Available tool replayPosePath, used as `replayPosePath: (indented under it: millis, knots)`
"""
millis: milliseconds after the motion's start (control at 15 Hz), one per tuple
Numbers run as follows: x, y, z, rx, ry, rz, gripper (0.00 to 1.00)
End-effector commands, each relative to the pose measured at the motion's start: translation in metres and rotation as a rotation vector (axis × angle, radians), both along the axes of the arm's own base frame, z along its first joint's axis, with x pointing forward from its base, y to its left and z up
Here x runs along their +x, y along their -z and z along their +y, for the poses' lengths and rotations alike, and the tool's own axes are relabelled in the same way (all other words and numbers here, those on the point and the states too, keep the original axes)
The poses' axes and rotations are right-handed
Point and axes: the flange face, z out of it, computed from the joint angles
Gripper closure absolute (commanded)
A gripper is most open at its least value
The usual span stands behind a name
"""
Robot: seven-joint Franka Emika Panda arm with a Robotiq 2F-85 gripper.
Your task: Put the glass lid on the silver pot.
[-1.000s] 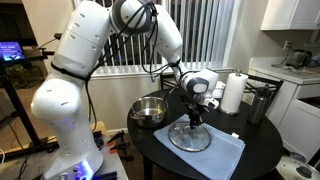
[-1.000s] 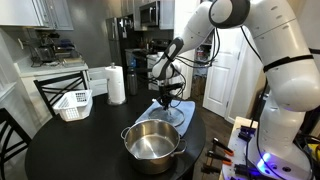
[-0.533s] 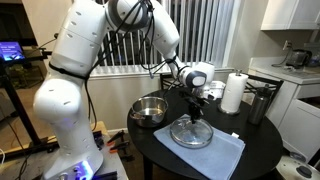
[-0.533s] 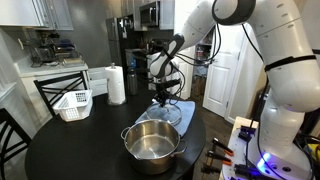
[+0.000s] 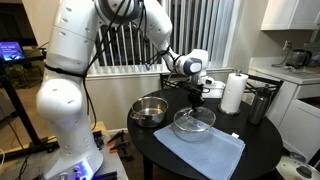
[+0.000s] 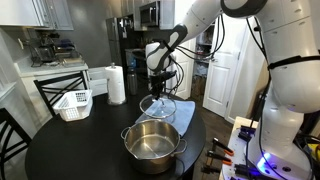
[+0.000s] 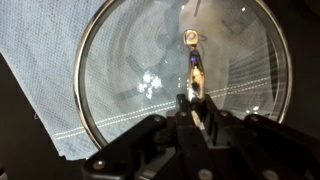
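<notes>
The tool (image 6: 158, 91) with the glass lid (image 6: 157, 107) aloft, just behind silver pot (image 6: 152, 143)

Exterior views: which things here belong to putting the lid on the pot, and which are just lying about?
Job: glass lid, held by the gripper; silver pot.
Lying about: cloth, paper towel roll, white basket, dark canister.

Gripper (image 5: 196, 100) now higher; glass lid (image 5: 194, 122) now lifted off blue-grey cloth (image 5: 212, 151), hangs tilted beneath jaws.
</notes>
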Motion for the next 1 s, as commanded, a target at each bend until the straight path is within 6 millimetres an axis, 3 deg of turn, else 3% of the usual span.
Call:
replayPosePath:
  millis: [0,200,467,667,933]
  knots:
    - [-0.010,-0.044,-0.014,-0.045,-0.035,-0.023,0.96]
    - [-0.015,-0.080,-0.016,-0.101,-0.065,0.002,0.96]
    - [-0.021,-0.116,0.011,-0.091,-0.204,0.098,0.96]
    - [-0.027,-0.119,0.050,-0.091,-0.353,0.146,0.96]
    - [-0.040,-0.100,0.112,-0.081,-0.545,0.182,0.96]
